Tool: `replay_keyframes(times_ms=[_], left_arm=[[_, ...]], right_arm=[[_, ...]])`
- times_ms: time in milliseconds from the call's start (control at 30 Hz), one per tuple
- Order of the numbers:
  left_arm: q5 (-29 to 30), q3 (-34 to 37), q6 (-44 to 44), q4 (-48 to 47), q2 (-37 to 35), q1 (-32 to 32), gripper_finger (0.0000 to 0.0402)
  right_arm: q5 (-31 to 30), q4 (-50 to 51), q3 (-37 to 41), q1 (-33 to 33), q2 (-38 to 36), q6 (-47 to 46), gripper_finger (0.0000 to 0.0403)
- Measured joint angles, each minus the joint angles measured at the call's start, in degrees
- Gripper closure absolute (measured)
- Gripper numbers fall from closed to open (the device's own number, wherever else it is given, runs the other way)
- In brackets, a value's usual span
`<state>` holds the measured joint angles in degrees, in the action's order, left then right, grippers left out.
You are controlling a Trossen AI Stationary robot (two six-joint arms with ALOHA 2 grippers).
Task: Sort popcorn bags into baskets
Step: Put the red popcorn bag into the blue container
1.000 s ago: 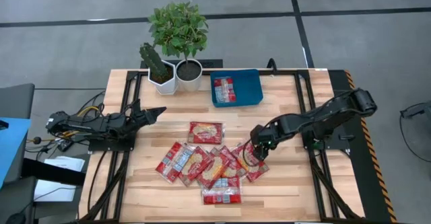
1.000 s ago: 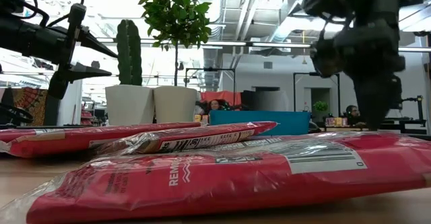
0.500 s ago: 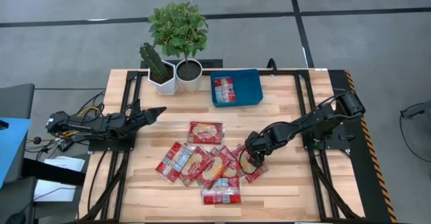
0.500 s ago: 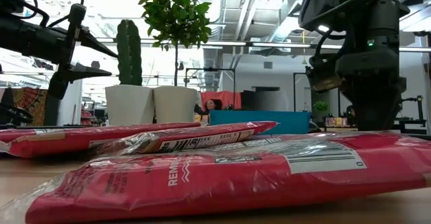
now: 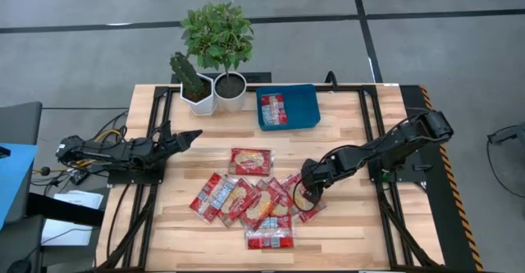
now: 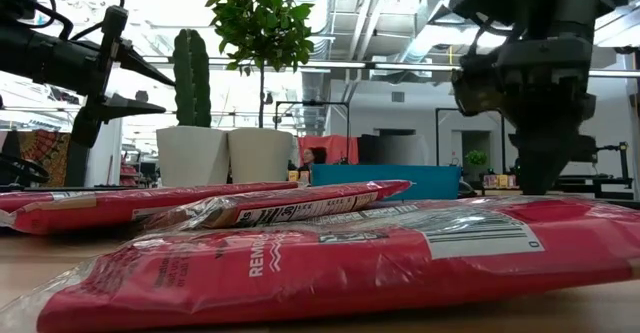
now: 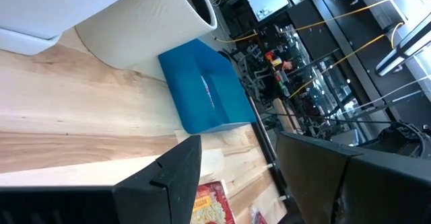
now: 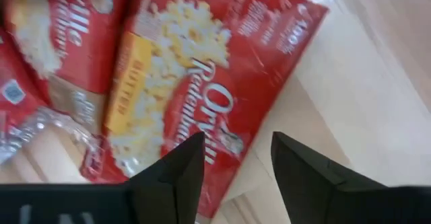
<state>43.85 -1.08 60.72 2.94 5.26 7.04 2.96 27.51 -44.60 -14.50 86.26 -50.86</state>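
Up close in the low view, a red popcorn bag (image 6: 330, 258) fills the foreground and hides the table behind it. The right gripper (image 5: 308, 193) is down on the pile's right-hand packet (image 8: 195, 83), fingers narrower than a second ago and straddling its edge, though a firm grip is hard to make out. Left gripper (image 5: 190, 134) waits parted, far left. Beyond, the blue tray (image 5: 305, 109) holds one bag (image 5: 272, 108).

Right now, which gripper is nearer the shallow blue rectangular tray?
Right, narrowly. The right gripper is down over the popcorn bags, nearer the table's front than the shallow blue rectangular tray. The left gripper hovers off to the tray's left.
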Motion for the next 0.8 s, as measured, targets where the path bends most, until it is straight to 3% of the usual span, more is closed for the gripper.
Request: replay_keyframes(times_ms=[133,367,500,633,800], left_arm=[[0.01,0.0,0.01,0.0,0.0,-0.01,0.0218],[0.01,0.0,-0.01,0.0,0.0,0.0,0.0218],[-0.55,0.0,-0.01,0.02,0.0,-0.01,0.0218],[-1.34,-0.02,-0.01,0.04,0.0,0.0,0.0218],[-1.35,-0.02,-0.04,0.04,0.0,-0.01,0.0218]], right_arm=[[-0.04,0.04,0.0,0.0,0.06,-2.31,0.0187],[-0.02,-1.05,-0.04,0.0,3.23,-4.21,0.0113],[-0.11,-1.95,-0.33,-0.02,5.74,-4.23,0.0101],[-0.18,-1.43,-0.44,-0.03,7.37,-4.18,0.0129],[-0.3,-1.58,-0.29,0.0,7.1,-3.73,0.023]])
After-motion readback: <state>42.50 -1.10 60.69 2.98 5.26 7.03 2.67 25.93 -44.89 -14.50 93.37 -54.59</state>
